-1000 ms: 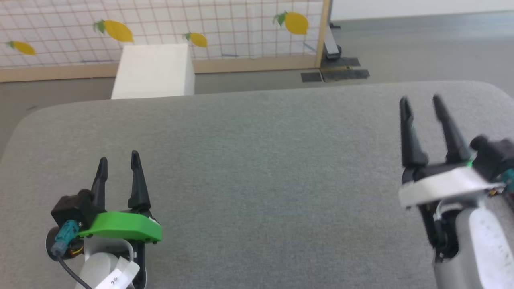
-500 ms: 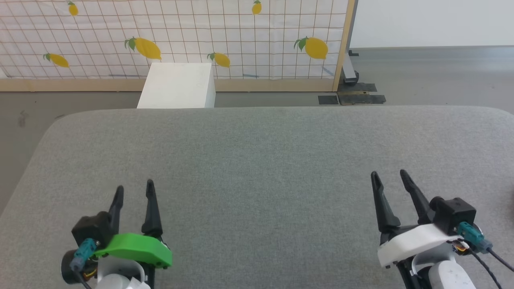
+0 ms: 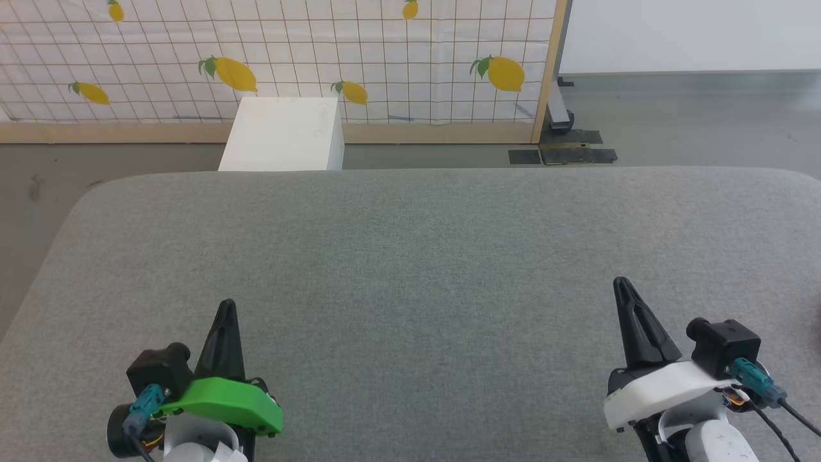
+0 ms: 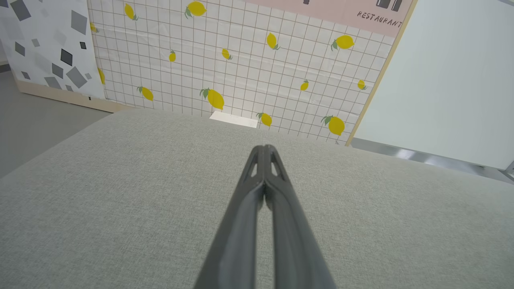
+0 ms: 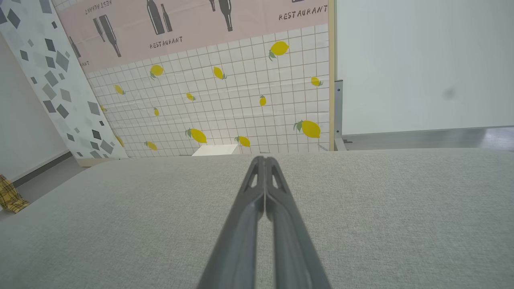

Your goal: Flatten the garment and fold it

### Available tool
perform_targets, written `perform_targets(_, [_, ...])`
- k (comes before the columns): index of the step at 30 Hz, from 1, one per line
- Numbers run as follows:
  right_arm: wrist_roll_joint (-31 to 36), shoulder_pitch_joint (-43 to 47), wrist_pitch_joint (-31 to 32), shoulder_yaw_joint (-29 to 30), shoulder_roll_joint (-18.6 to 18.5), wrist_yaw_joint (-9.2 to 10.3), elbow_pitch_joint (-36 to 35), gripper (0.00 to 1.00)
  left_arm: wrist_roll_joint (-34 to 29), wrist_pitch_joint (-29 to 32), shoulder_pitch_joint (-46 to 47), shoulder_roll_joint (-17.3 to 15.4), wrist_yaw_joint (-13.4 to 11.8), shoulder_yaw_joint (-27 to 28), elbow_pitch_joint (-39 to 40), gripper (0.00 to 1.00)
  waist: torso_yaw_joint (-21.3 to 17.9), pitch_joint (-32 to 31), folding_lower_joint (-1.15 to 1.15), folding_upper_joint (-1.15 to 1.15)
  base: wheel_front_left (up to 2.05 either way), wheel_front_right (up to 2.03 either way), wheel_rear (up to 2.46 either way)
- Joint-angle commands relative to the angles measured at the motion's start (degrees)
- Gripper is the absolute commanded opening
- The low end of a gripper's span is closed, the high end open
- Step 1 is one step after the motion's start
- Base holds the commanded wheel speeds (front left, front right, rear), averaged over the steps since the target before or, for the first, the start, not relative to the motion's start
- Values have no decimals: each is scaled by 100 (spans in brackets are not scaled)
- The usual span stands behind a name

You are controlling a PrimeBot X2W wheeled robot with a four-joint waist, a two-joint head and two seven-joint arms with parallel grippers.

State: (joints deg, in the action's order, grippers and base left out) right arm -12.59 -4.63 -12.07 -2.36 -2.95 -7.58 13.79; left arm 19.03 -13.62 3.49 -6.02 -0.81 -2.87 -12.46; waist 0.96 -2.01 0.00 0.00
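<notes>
The garment is out of view. My left gripper (image 3: 226,305) is held above the near left of the grey padded surface (image 3: 423,256), its two dark fingers pressed together with nothing between them. At the near right, my right gripper (image 3: 621,283) is shut and empty too. In the left wrist view the left gripper (image 4: 264,149) points across bare grey fabric. In the right wrist view the right gripper (image 5: 265,159) does the same.
A white box (image 3: 282,135) stands on the floor just past the surface's far edge. Behind it rises a screen with a lemon-print grid (image 3: 321,58) and a wooden post (image 3: 545,70). A yellow checked cloth (image 5: 10,198) lies on the floor at the left.
Both grippers have gone from open to shut. The head camera tilted between the oldest frame and the middle one, and the right arm came down to the near right.
</notes>
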Motion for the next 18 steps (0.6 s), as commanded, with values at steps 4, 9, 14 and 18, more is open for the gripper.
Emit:
perform_targets(4, [77, 32, 55, 11, 0, 1, -84, 0, -127, 72, -24, 20, 6, 13, 65, 0, -4, 7, 0, 0, 0, 0, 0])
perform_targets(9, [127, 51, 104, 21, 1, 1, -140, 0, -204, 128, -38, 32, 9, 24, 115, 0, -8, 16, 0, 0, 0, 0, 0])
perform_targets(14, [176, 68, 152, 30, 1, 1, -193, 0, -277, 181, -51, 44, 12, 36, 164, 0, -11, 24, 0, 0, 0, 0, 0])
perform_targets(18, [216, 83, 191, 38, 1, 2, -237, 0, -337, 225, -62, 54, 14, 45, 204, 0, -15, 30, 0, 0, 0, 0, 0])
